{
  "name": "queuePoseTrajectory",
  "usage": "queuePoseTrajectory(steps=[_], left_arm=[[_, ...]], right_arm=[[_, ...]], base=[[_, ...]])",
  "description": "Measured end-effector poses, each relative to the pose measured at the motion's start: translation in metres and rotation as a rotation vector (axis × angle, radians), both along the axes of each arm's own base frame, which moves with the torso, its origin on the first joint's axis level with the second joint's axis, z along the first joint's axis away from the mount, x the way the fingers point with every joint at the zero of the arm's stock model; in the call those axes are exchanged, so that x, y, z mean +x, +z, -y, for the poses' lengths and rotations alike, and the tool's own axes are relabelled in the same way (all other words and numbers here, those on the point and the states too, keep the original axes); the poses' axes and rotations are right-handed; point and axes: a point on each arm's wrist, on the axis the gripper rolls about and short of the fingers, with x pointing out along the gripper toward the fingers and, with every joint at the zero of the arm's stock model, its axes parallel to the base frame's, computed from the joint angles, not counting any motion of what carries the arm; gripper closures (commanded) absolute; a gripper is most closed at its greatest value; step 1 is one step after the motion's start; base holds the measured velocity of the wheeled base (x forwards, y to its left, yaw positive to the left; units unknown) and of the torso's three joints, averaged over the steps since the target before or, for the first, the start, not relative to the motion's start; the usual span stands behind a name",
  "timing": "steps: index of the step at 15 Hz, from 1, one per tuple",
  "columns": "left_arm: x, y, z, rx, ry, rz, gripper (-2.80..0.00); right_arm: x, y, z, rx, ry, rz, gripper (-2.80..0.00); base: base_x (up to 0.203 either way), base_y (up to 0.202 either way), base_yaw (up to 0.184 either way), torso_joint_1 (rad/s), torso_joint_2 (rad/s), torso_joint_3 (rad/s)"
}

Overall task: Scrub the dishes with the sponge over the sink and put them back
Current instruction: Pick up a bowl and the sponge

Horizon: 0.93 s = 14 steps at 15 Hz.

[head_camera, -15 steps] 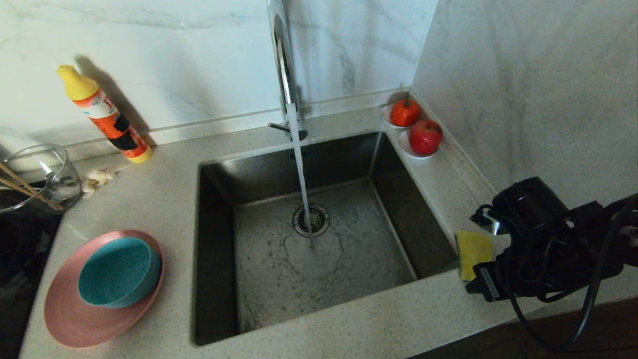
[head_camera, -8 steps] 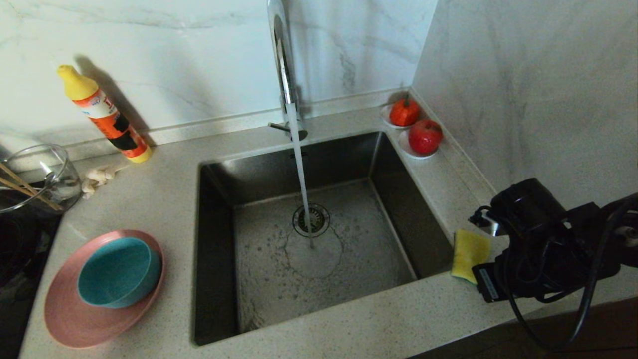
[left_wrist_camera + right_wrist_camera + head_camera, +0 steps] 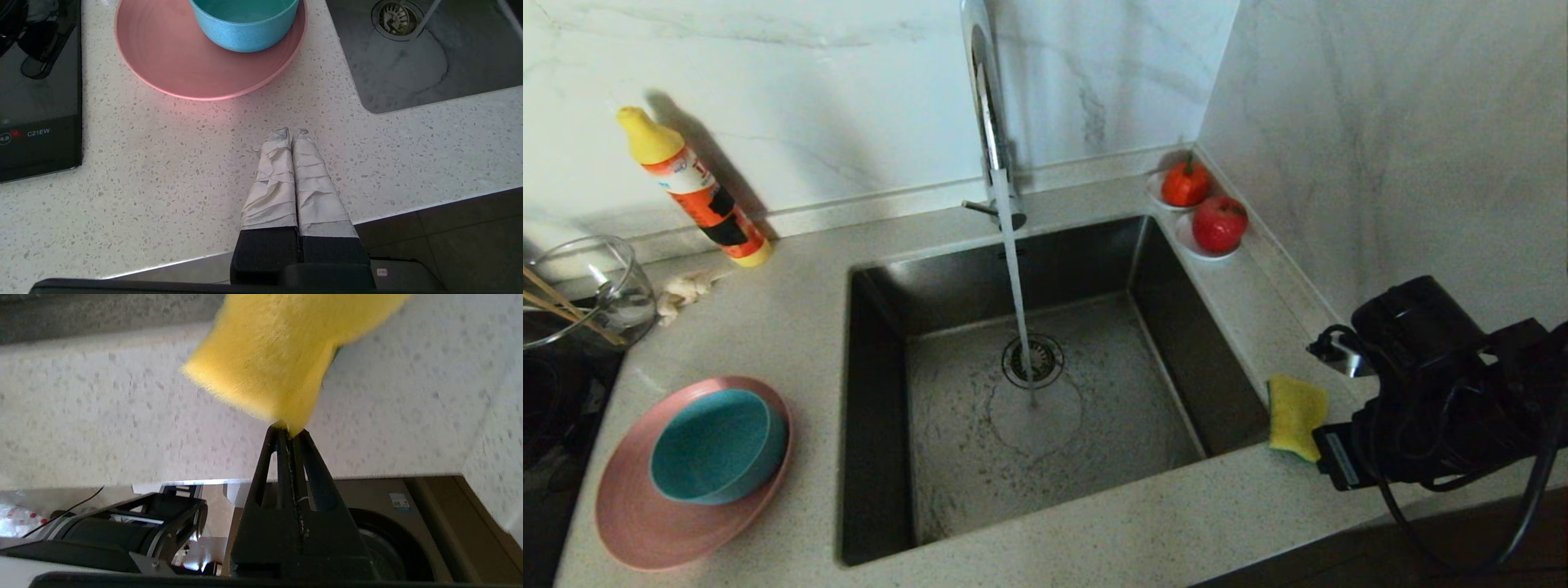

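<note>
The black fingers (image 3: 286, 435) of our right gripper (image 3: 288, 430) are clamped on one corner of the rectangular yellow foam sponge (image 3: 282, 355), which hangs just above the speckled stone desk (image 3: 792, 327). In the head view, this sponge (image 3: 1294, 416) sits at the near right corner of the deep, dark stainless-steel sink (image 3: 947, 457), with our right gripper (image 3: 1327, 457) just beside it. Water runs from the tall chrome tap (image 3: 988, 114) onto the basin floor beside the round metal drain strainer (image 3: 1033, 359).

The tape-wrapped fingers (image 3: 278, 163) of our left gripper (image 3: 291, 132) are pressed together, holding nothing, over the bare desk near its front edge. The wide round matte pink plate (image 3: 171, 61) lies on the desk to the left of the sink, and the smaller teal bowl (image 3: 245, 20) stands on it.

The thin wooden sticks (image 3: 560, 306) lean in the clear glass jug (image 3: 605, 286) at far left. An orange bottle with a yellow cap (image 3: 690, 188) stands upright by the wall behind.
</note>
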Motion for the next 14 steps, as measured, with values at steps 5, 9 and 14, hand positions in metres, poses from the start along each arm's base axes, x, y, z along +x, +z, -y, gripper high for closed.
queuePoseTrajectory(steps=[5,9,14], left_arm=[[0.000,0.000,0.000,0.000,0.000,0.000,0.00],[0.000,0.000,0.000,0.000,0.000,0.000,0.00],[0.000,0.000,0.000,0.000,0.000,0.000,0.00]], right_arm=[[-0.005,0.003,0.004,-0.003,-0.006,0.006,0.00],[-0.005,0.007,0.005,0.006,-0.020,0.012,-2.80],[0.004,0.014,-0.001,0.084,-0.147,-0.027,-2.80]], base=[[0.000,0.000,0.000,0.000,0.00,0.000],[0.000,0.000,0.000,0.000,0.00,0.000],[0.000,0.000,0.000,0.000,0.00,0.000]])
